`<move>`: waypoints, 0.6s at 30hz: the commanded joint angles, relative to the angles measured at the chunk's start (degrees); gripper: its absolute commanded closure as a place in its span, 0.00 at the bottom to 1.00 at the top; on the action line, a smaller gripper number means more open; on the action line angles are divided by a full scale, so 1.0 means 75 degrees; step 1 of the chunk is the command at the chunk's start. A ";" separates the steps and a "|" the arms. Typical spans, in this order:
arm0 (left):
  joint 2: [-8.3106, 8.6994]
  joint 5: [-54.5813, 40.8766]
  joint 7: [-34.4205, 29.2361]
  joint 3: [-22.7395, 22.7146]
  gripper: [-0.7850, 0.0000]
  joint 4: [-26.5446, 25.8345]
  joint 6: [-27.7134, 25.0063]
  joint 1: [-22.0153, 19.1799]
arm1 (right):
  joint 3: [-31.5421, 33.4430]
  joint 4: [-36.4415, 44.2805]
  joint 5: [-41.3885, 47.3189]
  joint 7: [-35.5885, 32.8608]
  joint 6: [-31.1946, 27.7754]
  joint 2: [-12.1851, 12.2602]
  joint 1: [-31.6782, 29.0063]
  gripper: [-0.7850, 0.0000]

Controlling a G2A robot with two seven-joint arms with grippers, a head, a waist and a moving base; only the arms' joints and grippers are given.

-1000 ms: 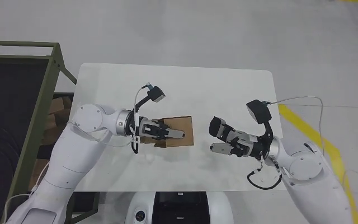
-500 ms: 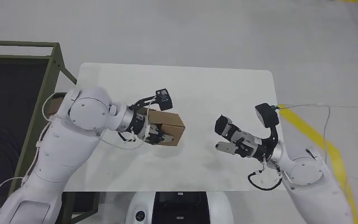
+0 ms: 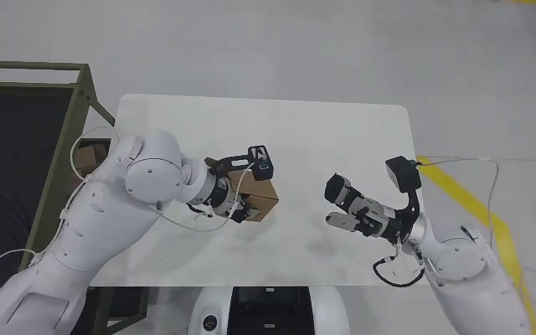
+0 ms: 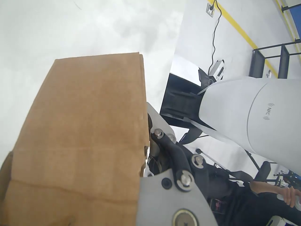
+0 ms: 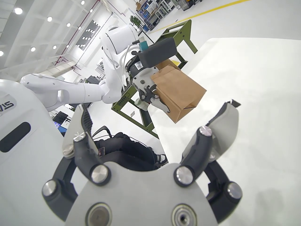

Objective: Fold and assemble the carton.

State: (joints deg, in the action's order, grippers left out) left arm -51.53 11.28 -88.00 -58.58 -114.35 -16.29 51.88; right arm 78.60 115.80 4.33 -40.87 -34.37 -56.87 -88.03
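Where the left gripper (image 3: 241, 205) is clamped on the carton (image 3: 263, 195), the grip is taken at the carton's left end, across a side panel. The carton is held tilted over the table (image 3: 335, 134), left of its middle. It appears lifted, though contact at its lowest corner cannot be ruled out. It is judged to be light, thin brown cardboard: stiff across its panels, compliant along its creases, easily dented if squeezed hard, and rough enough not to slip. A hold near a folded edge or corner, where layers double up, is judged safest, since the middle of a panel would likely bow. The right gripper (image 3: 334, 205) is seen over the right part of the table, well apart from the carton, with its jaws spread wide and nothing between them. It is pointed toward the carton's right end, which is free for a second hold.
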 commanded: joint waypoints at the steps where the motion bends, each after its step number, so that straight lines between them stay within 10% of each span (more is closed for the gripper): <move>1: 0.0000 0.0000 0.0000 0.0000 1.00 0.0000 0.0000 0.0000 | 0.0000 0.0000 0.0000 0.0000 0.0000 0.0000 0.0000 0.00; 11: 0.0079 0.1333 0.0035 0.1163 1.00 -0.0149 -0.0036 -0.0640 | 0.0000 0.0000 0.0000 0.0000 0.0000 0.0000 0.0000 0.00; 18: 0.0228 0.1963 0.0000 0.3341 1.00 0.0026 -0.0003 -0.2099 | 0.0000 0.0000 0.0000 0.0000 0.0000 0.0000 0.0000 0.00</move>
State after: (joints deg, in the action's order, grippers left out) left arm -49.98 25.87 -88.01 -37.59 -114.51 -16.29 38.68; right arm 78.60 115.80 4.34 -40.87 -34.37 -56.87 -88.03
